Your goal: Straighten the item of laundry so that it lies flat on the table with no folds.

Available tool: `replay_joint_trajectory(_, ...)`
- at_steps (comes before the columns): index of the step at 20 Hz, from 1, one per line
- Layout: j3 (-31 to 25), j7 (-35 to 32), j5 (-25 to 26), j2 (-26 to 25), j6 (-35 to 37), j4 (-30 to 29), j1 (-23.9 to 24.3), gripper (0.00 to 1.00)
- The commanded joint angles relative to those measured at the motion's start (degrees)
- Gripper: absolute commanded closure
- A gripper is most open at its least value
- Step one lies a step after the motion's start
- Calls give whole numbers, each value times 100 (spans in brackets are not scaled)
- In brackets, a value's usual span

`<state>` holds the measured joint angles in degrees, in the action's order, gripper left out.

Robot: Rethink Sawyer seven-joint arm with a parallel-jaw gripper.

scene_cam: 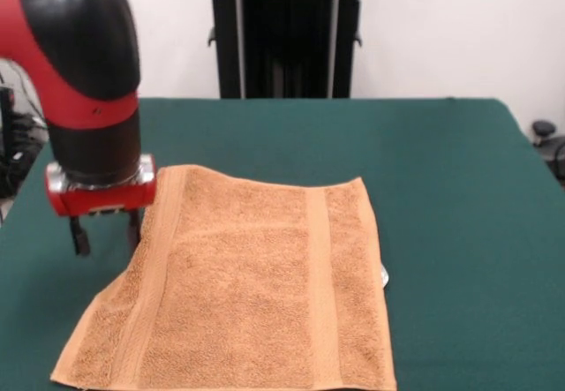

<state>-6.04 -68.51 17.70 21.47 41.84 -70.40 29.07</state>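
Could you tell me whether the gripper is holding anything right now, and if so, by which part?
Nothing is held. The gripper stands open, beside the towel at its edge.

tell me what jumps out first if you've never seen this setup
The orange-tan towel stands out first, spread nearly flat on the dark green table toward the near edge, with two woven bands running across it. Next is the bulky red and black arm coming down at the left, its tool at the towel's left edge, fingers spread apart.
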Motion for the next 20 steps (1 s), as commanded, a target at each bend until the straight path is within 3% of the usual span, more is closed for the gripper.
replay_joint_trajectory(1,400,-1498,-190,807,677,-1306,-747,0)
replay_joint_trajectory(11,831,-1720,-604,1213,991,-1649,-1133,0)
replay_joint_trajectory(20,1110,-2228,-1046,1177,447,-2186,-1532,0)
